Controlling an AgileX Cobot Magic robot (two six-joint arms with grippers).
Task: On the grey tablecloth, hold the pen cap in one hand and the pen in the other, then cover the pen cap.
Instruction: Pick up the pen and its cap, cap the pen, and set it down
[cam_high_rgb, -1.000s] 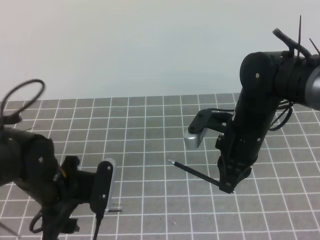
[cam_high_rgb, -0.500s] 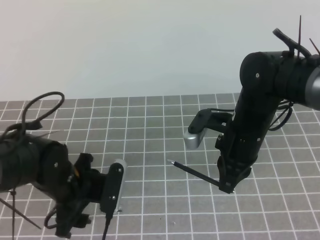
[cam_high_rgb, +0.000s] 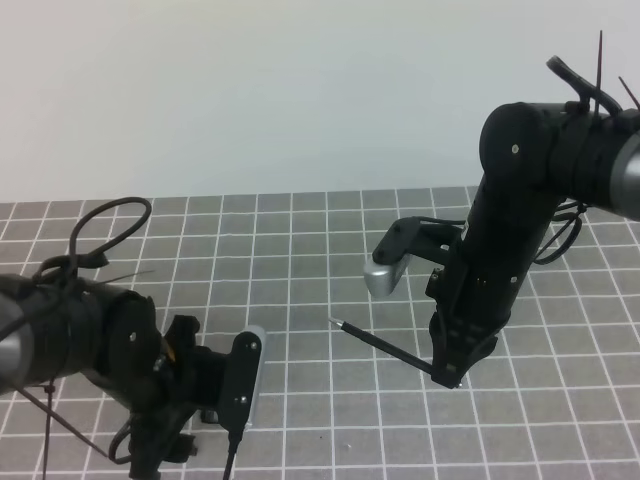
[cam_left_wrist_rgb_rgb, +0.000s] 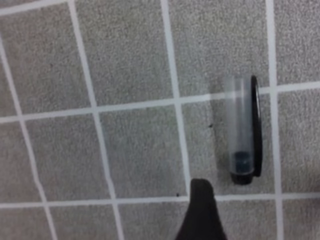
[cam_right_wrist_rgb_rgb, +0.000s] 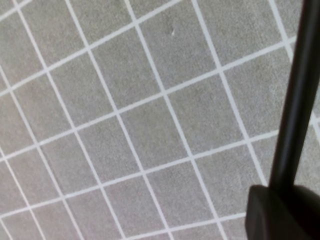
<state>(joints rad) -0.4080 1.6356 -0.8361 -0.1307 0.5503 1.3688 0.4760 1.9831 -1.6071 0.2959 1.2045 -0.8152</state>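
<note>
The pen (cam_high_rgb: 385, 346), long, thin and black with a silvery tip, hangs tilted above the grey tablecloth (cam_high_rgb: 320, 260), tip pointing left. My right gripper (cam_high_rgb: 447, 372) is shut on its rear end. In the right wrist view the pen (cam_right_wrist_rgb_rgb: 298, 95) runs up the right edge from a dark finger (cam_right_wrist_rgb_rgb: 280, 215). The pen cap (cam_left_wrist_rgb_rgb: 244, 132), a short see-through tube with a black clip, lies flat on the cloth in the left wrist view. One dark fingertip (cam_left_wrist_rgb_rgb: 202, 207) of my left gripper hovers just below and left of it, apart from it. The left arm (cam_high_rgb: 110, 345) hides the cap in the high view.
The left arm's silver wrist camera (cam_high_rgb: 245, 385) and cables sit low at the front left. The right arm (cam_high_rgb: 510, 230) stands tall at the right with its own camera (cam_high_rgb: 385, 275). A plain pale wall rises behind the cloth.
My left arm has swung to the right and nearer the front edge, covering the spot where the cap lay. The right gripper and pen have shifted slightly left.
</note>
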